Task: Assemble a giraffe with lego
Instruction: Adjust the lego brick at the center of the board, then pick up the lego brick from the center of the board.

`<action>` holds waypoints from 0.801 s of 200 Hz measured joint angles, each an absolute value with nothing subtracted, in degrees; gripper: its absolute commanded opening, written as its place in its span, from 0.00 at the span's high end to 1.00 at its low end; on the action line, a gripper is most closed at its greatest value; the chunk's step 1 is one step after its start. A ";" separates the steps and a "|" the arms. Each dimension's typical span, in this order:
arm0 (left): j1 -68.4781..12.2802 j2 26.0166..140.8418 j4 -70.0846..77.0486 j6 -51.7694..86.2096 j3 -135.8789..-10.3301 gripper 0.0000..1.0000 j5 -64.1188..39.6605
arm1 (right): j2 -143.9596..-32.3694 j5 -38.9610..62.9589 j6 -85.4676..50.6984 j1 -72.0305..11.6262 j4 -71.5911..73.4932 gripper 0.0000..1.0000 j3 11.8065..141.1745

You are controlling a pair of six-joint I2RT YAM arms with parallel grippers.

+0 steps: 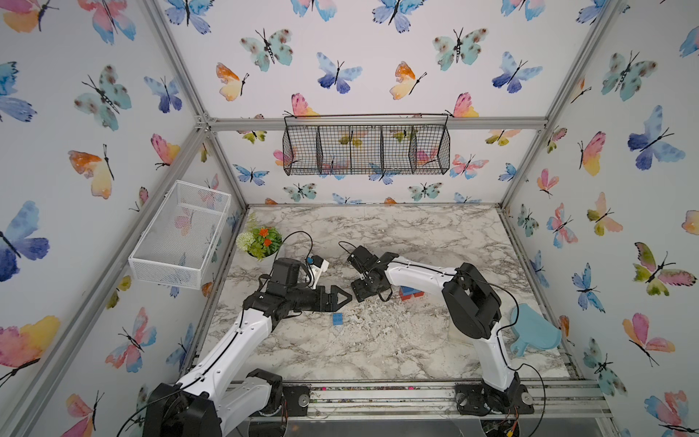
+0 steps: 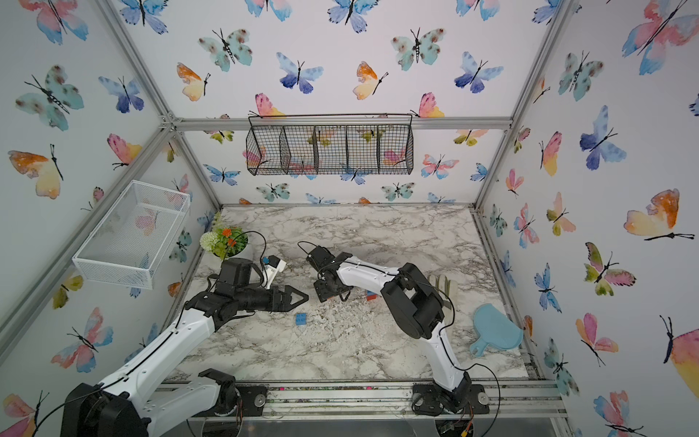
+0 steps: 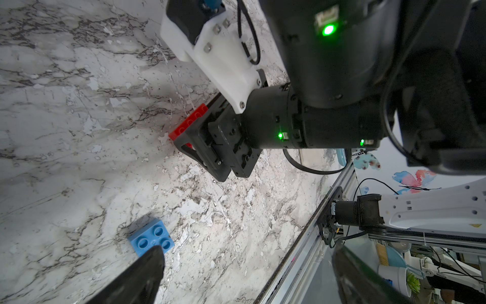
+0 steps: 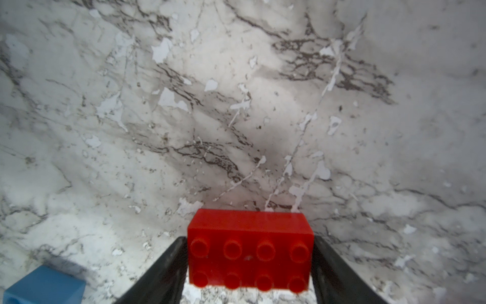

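A long red lego brick [image 4: 249, 252] sits studs-up low over the marble table [image 1: 378, 340], and my right gripper [image 4: 249, 238] is shut on it, one finger against each short end. In the left wrist view the same red brick [image 3: 188, 123] shows at that gripper's tips. A small blue square brick [image 1: 337, 319] [image 3: 151, 238] lies loose in front of my left gripper [image 1: 340, 297], which hangs open and empty [image 3: 247, 279]. A blue-on-red brick stack [image 1: 410, 292] stands half hidden behind my right forearm. The loose blue brick's corner [image 4: 44, 285] shows in the right wrist view. No giraffe figure is in view.
A flower pot [image 1: 261, 242] stands at the back left of the table. A light blue mitt [image 1: 533, 333] lies at the right edge. A white wire basket [image 1: 181, 234] hangs on the left wall, a black one [image 1: 367, 149] on the back wall.
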State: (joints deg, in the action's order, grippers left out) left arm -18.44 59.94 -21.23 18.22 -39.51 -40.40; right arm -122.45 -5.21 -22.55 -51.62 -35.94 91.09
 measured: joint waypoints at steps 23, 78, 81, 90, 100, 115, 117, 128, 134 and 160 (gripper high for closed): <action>-18.44 59.94 -21.23 18.22 -39.51 0.02 -40.40 | -122.45 -5.19 -22.50 -51.62 -36.03 0.28 91.09; -18.44 59.94 -21.23 18.22 -39.51 0.02 -40.40 | -122.45 -5.30 -22.44 -51.62 -36.67 0.37 91.20; -18.44 59.94 -21.23 18.22 -39.51 0.02 -40.40 | -122.45 -5.32 -22.44 -51.62 -36.77 0.37 91.24; -18.44 59.94 -21.23 18.22 -39.51 0.02 -40.40 | -122.45 -5.45 -22.44 -51.62 -37.04 0.38 91.31; -18.44 59.94 -21.23 18.24 -39.51 0.02 -40.40 | -122.45 -5.74 -22.44 -51.62 -37.50 0.38 91.50; -18.44 60.05 -21.17 18.24 -39.51 0.02 -40.42 | -122.45 -6.24 -22.44 -51.62 -38.63 0.38 92.03; -18.44 60.07 -21.12 18.24 -39.51 0.02 -40.42 | -122.45 -6.28 -22.44 -51.62 -38.76 0.38 92.12; -18.44 60.38 -20.88 18.24 -39.51 0.02 -40.51 | -122.45 -6.70 -22.44 -51.62 -39.44 0.38 92.75; -18.44 60.60 -20.78 18.24 -39.51 0.02 -40.62 | -122.45 -6.92 -22.44 -51.62 -39.99 0.38 93.21; -18.44 61.32 -20.32 18.33 -39.48 0.02 -41.19 | -122.26 -7.51 -22.46 -51.40 -42.06 0.38 95.42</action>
